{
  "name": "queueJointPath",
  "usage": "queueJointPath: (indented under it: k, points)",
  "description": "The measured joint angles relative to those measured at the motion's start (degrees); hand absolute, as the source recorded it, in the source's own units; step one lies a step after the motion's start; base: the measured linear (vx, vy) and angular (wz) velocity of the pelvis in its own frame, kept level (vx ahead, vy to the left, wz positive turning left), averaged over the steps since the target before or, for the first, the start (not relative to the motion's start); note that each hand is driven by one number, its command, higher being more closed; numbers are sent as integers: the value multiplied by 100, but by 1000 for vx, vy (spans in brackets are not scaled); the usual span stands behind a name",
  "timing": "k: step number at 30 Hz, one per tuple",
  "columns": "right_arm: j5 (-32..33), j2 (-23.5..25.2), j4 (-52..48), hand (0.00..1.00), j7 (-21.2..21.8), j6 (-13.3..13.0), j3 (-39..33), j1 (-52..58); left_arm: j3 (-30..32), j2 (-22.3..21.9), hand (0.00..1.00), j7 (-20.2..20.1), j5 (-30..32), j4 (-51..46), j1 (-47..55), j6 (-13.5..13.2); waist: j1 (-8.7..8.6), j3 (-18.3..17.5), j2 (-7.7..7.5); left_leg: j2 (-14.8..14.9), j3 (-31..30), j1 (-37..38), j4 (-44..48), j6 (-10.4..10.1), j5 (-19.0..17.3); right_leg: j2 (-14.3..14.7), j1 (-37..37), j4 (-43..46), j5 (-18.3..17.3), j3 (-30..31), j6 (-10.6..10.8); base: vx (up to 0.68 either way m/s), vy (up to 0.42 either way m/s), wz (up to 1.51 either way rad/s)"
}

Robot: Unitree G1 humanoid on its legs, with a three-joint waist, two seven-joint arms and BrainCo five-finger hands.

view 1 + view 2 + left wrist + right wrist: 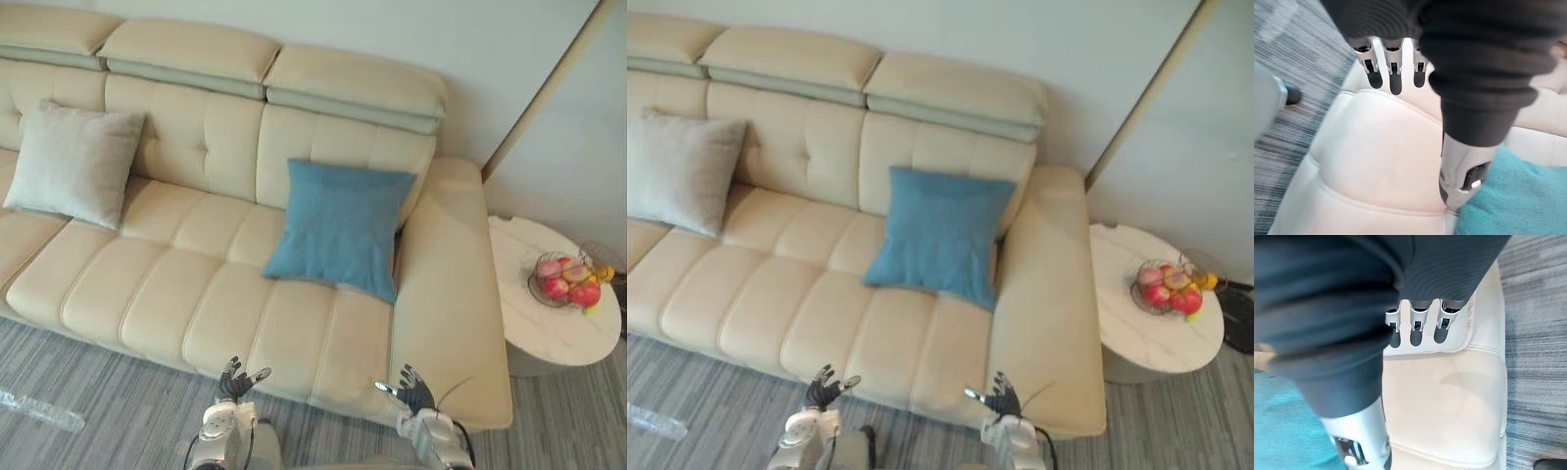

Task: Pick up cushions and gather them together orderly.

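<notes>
Left hand [235,380] and right hand [411,390] are released, grasping nothing. Blue cushion [341,227] leans beyond and between them. Grey cushion [73,162] sits well left of the left hand.

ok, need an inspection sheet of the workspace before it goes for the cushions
surface: cream sofa, two cushions on its seat.
job's things: blue cushion leaning on the backrest near the right armrest; grey cushion leaning on the backrest at the far left; well apart, not yet gathered.
clutter: clear object on the striped carpet, lower left; cannot tell what it is.
robot hands: left robot hand and right robot hand both open, holding nothing, by the seat's front edge.
cables: a black cable on the right robot hand's wrist.
surroundings: round white side table right of the sofa, carrying a wire fruit bowl; pale wall behind.
</notes>
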Motion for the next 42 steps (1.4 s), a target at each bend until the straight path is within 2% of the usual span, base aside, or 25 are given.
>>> queueJointPath:
  k: [1, 2, 3, 4, 5, 6, 7, 8, 10, 12, 13, 14, 16, 17, 20, 24, 30, 34, 35, 42]
  points:
    - [10, -4, 0, 0, -11, -8, 0, 9, -40, -3, 0, -2, 0, 0, -9, 0, -4, 7, 11, 26, -24, -33, 14, -28, 28, 23, 11, -56, -10, -75, -26, -293, -220, -2]
    - [41, -16, 7, 0, -37, -16, -1, 33, -138, 7, 0, -7, -1, 1, -16, 0, -16, 37, 45, 104, -17, -108, 1, -63, 161, 87, 12, -149, 5, -208, -176, -240, -128, 30]
    - [50, -21, 15, 0, -87, -21, -19, 33, -213, 5, 0, -16, -43, 8, -30, 4, -106, 111, 79, 128, -1, -118, -217, -72, 495, 140, 35, -237, 83, -396, -315, -294, -155, 42]
    - [58, -20, 20, 0, -94, -18, -53, 92, -239, -18, 0, -30, -51, 5, -35, 3, -139, 118, 73, 131, 43, -83, -433, -74, 703, 141, 28, -259, 125, -483, -385, -294, -136, 61]
    - [89, -15, 21, 0, -96, -18, -103, 206, -248, -60, 0, -32, -53, 5, -33, 2, -176, 118, 53, 122, 75, 24, -892, -100, 1063, 112, 4, -349, 215, -667, -540, -215, -104, 42]
    - [98, -11, 21, 0, -96, -20, -108, 237, -249, -76, 0, -35, -53, 5, -60, 1, -192, 129, 38, 135, 120, 40, -925, -81, 1042, 87, 1, -401, 236, -740, -591, -321, -108, 48]
    - [177, -22, 95, 0, -94, -10, -191, 312, -244, -129, 0, -37, -54, 8, -36, 10, -224, 236, 61, 150, 262, 40, -278, 141, 637, 52, -35, -413, 327, -888, -783, -268, -50, 35]
    - [218, -27, 107, 0, -97, -3, -240, 365, -242, -133, 0, -37, -54, 8, 1, 16, -231, 235, 52, 130, 254, 26, 73, 246, 387, 8, -104, -388, 352, -932, -807, -321, -17, 39]
    - [223, -64, 164, 0, -79, 10, -270, 459, -239, -133, 0, -36, -52, 10, 100, 20, -334, 212, 65, 128, 163, 176, 765, 205, -186, -76, -264, -328, 442, -965, -755, -238, 72, 23]
    - [223, -72, 337, 0, -61, 32, -332, 453, -236, -126, 0, -37, -51, 81, 174, 22, -360, 175, 154, 126, 67, 576, 673, 121, -625, -90, -296, -401, 561, -953, -655, -164, 185, 3]
    - [224, -96, 458, 0, -47, 30, -393, 481, -236, -119, 0, -38, -46, 231, 182, 30, -385, 112, 228, 96, 84, 869, 185, -8, -798, -57, -273, -519, 650, -907, -540, -128, 216, -6]
    - [225, -43, 625, 0, -30, 67, -433, 489, -243, -79, 0, -38, -41, 344, 204, 59, -391, 53, 154, -38, 196, 1053, -265, -106, -678, -115, -224, -737, 819, -757, -454, -96, 197, -13]
    - [224, 35, 720, 0, 33, 100, -434, 621, -261, 84, 0, -35, -25, 392, 369, 66, -416, -181, 46, -294, 285, 1173, -767, -14, -405, -231, -157, -1310, 1197, -640, -334, -57, 187, -13]
    - [224, 18, 730, 0, 34, 97, -486, 674, -303, 173, 0, -32, -5, 453, 372, 67, -488, -212, 23, -411, 284, 1233, -889, 63, -308, -309, 32, -1592, 1385, -660, -263, -18, 180, 0]
    - [216, -36, 844, 0, 35, 98, -561, 795, -360, 290, 0, -40, 35, 607, 406, 74, -516, -269, 35, -693, 366, 1563, -1388, 208, -79, -503, 257, -1978, 1619, -616, -195, -32, 164, 3]
    - [205, -101, 981, 0, 63, 148, -612, 800, -355, 318, 0, -104, 150, 814, 410, 110, -554, -368, 66, -934, 416, 1805, -1852, 313, 163, -639, 356, -2147, 1718, -552, -131, 0, 89, -2]
    - [192, -214, 1164, 0, 151, 155, -665, 747, -319, 346, 0, -219, 265, 976, 487, 115, -622, -416, 99, -955, 402, 1983, -2018, 332, 219, -620, 446, -2252, 1732, -543, -140, 4, 9, -1]
    - [159, -236, 1225, 0, 148, 164, -669, 757, -220, 396, 0, -255, 365, 1070, 517, 117, -640, -434, 62, -956, 420, 2181, -2151, 331, 227, -597, 635, -2411, 1782, -523, -151, 7, -3, -4]
    - [-15, -414, 1249, 0, 151, 224, -650, 750, -176, 473, 0, -257, 465, 1132, 618, 120, -687, -427, 62, -976, 462, 2406, -2319, 331, 226, -593, 798, -2513, 1802, -473, -158, 7, -4, -5]
    - [-15, -414, 1249, 0, 151, 225, -650, 762, -177, 473, 0, -259, 464, 1134, 626, 121, -687, -426, 59, -977, 459, 2424, -2318, 331, 227, -593, 820, -2513, 1803, -478, -158, 0, 0, 0]
